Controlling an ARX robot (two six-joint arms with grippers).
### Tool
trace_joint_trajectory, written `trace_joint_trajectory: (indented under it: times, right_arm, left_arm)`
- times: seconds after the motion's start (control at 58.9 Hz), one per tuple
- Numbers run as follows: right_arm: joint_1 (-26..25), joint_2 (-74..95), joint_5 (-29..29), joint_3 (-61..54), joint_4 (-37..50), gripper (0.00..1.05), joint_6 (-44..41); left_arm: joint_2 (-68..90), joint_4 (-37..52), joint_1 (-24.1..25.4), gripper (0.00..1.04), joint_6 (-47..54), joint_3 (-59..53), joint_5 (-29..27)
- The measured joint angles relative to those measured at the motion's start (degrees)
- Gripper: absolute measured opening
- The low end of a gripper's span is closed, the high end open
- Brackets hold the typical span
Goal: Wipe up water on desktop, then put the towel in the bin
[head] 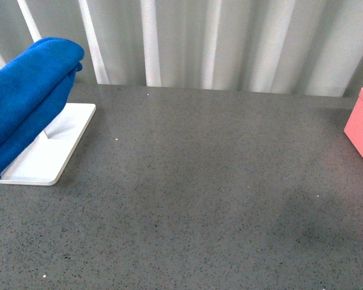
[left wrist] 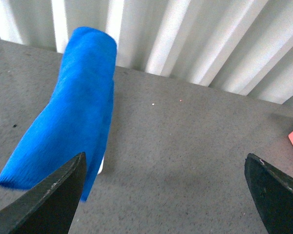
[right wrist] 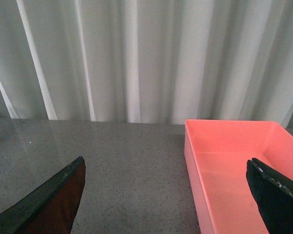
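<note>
Nearest, both sets of jaws are standing wide apart and holding nothing. The left gripper is hanging over the desktop and facing the towel, while the right gripper is facing the bin.

By my reading the task is only beginning: the towel is sitting ungrasped, the wiping is waiting to be done, and the bin is showing a bare pink floor. No puddle is showing clearly on the speckled stone. A faint sheen is running across its middle in the front view, but I cannot tell whether that is water.

Further back on the left, the folded towel is draping above a flat white tray, propped clear of it on something hidden. The bin is sitting well apart from it at the right edge, and nothing is standing between them. Behind everything a pale pleated curtain is hanging.
</note>
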Motion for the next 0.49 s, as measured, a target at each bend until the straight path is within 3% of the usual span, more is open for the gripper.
trace_joint_trajectory:
  times: [0.238,0.492]
  right_arm:
    - [0.00,0.00,0.00,0.00,0.00,0.98,0.00]
    - [0.00,0.00,0.00,0.00,0.00,0.98,0.00]
  left_arm:
    - [31.54,-3.10,-0.92,0.98,4.42,19.98,-1.44]
    - [47.12,-3.65,1.31,0.98,7.13,28.92,-5.16]
